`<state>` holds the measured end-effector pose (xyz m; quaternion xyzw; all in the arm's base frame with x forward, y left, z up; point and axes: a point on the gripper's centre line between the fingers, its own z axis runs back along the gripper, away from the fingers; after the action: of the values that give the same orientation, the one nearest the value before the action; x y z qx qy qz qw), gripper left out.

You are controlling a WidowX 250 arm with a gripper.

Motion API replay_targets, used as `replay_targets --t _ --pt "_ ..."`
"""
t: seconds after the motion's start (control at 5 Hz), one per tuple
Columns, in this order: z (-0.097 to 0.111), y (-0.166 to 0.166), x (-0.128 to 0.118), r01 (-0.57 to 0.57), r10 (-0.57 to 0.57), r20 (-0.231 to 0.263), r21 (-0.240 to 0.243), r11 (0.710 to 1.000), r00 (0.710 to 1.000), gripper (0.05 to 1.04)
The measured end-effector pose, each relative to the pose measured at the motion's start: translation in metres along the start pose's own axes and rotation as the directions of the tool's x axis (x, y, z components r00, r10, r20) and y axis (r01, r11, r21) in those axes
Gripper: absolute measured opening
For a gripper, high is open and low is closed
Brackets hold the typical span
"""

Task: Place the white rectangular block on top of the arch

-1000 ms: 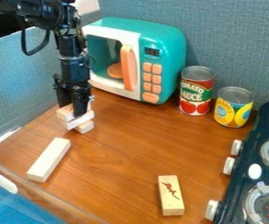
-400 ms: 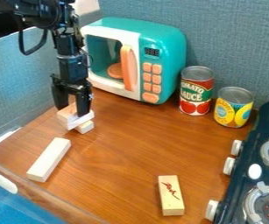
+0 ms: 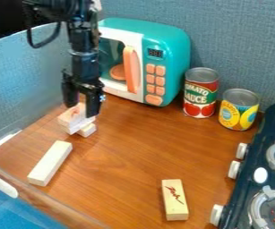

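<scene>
From afar, I hold the gripper (image 3: 82, 110) over the desk (image 3: 133, 147), fingers spread and empty, apparently so the white block (image 3: 79, 125), lying on what I judge the arch (image 3: 88, 130), rests there without being dragged off.

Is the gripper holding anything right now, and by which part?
Nothing is held: the gripper is open at the stacked blocks, its fingers apart.

The black arm (image 3: 84, 53) is extended in from the upper left, its lower part held nearly upright. The tool (image 3: 83, 109) is pointed downward, its two fingers (image 3: 93, 105) spread apart. A cable (image 3: 42, 45) is looped beside the arm.
</scene>
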<state>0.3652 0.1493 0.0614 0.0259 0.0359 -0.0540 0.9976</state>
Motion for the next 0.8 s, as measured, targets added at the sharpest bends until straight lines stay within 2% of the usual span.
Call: replay_targets --t 0.4,0.6,0.8 --pt "-0.001 -0.003 -0.002 -0.009 0.009 -0.011 0.003 1.0 1.0 1.001" --pt "0.008 -0.01 -0.006 -0.017 0.018 0.012 -0.018 1.0 1.0 1.001" --pt "0.021 -0.024 -0.011 -0.015 0.018 0.069 -0.032 0.999 0.997 1.001"
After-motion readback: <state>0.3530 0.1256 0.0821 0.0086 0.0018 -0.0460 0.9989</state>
